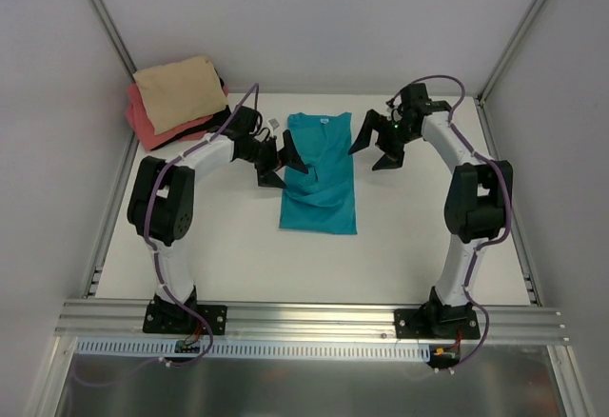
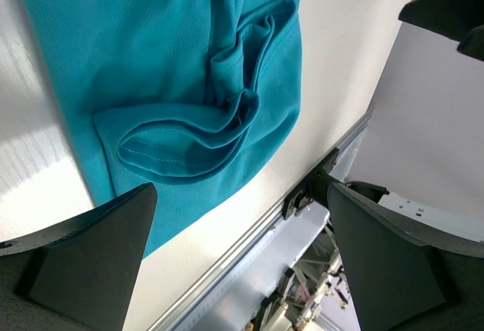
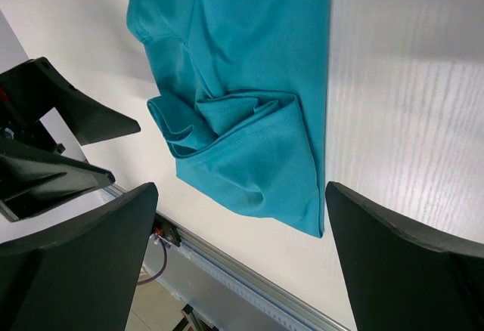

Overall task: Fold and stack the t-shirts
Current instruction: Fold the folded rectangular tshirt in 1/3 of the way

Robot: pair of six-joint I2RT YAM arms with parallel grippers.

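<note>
The teal t-shirt (image 1: 320, 174) lies folded into a narrow strip in the middle of the table, neck label at the far end, with a bunched sleeve fold near its left side (image 2: 189, 131) (image 3: 249, 119). My left gripper (image 1: 282, 162) is open and empty at the shirt's left edge. My right gripper (image 1: 378, 143) is open and empty just right of the shirt's far end. The tan-beige t-shirt (image 1: 179, 91) lies folded on top of the coral-pink t-shirt (image 1: 152, 127) at the far left corner.
White walls enclose the table on three sides. A metal rail (image 1: 314, 319) runs along the near edge, also seen in the left wrist view (image 2: 249, 270) and the right wrist view (image 3: 249, 278).
</note>
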